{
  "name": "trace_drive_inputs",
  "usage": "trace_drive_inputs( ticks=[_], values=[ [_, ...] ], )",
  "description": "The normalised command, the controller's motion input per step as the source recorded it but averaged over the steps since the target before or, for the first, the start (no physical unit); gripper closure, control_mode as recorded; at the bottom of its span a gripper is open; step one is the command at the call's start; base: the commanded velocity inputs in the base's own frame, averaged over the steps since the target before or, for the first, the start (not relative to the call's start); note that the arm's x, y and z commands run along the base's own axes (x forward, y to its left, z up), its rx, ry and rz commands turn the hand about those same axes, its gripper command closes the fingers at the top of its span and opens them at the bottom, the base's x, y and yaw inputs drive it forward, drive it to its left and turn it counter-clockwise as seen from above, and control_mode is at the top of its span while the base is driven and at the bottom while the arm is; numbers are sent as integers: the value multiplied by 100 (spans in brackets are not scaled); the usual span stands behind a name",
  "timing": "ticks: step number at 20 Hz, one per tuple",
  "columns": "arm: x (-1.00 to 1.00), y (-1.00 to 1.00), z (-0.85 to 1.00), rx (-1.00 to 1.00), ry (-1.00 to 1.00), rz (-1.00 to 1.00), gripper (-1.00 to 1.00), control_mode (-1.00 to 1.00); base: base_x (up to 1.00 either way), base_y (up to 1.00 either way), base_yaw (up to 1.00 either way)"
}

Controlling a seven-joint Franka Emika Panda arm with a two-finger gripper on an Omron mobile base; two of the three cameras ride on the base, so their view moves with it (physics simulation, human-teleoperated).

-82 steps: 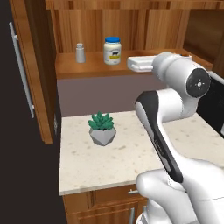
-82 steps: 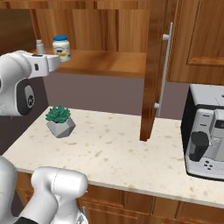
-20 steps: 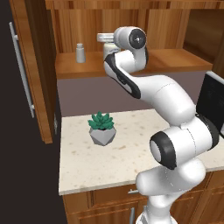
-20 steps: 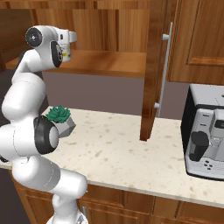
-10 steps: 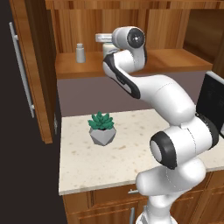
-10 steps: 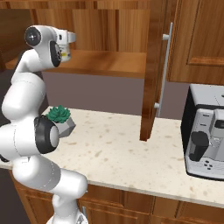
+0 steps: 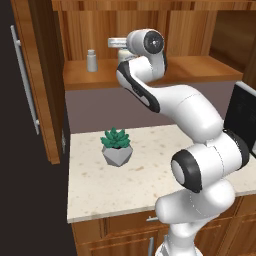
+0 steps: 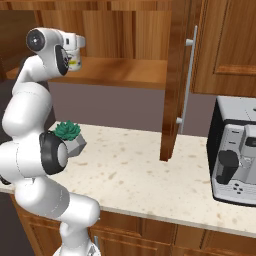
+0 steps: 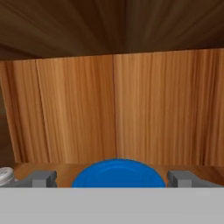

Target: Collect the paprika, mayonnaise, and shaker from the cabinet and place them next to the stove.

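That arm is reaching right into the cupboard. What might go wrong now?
The open end effector straddles the mayonnaise lid high up; closing there might tip or drop the jar. The shaker stands close by on the cabinet shelf, so a sideways swing could topple it.

The mayonnaise (image 9: 118, 173) shows just its blue lid in the hand view, low centre, the jar below cut off. From the left base view the arm's wrist covers nearly all of it; from the right base view a sliver of its label (image 8: 75, 61) peeks past the hand at upper left. The shaker (image 9: 6, 174) is clipped by the hand view's left edge. The gripper's fingertips (image 9: 43, 178) are cut off low in that frame. The coffee machine (image 8: 234, 155) runs off the right edge in the right base view.
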Motion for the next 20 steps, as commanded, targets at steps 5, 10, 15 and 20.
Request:
trace_drive_inputs(
  ticks=[5, 10, 15, 20],
  values=[
    [0, 0, 6, -4, -7, 0, -100, -100, 0, 0, 0],
    [4, 0, 0, -1, 0, 0, -100, -100, 0, 0, 0],
    [8, 0, -16, 0, 0, 0, -100, -100, 0, 0, 0],
    [5, 0, -27, 0, 1, 0, -100, -100, 0, 0, 0]
  ],
)
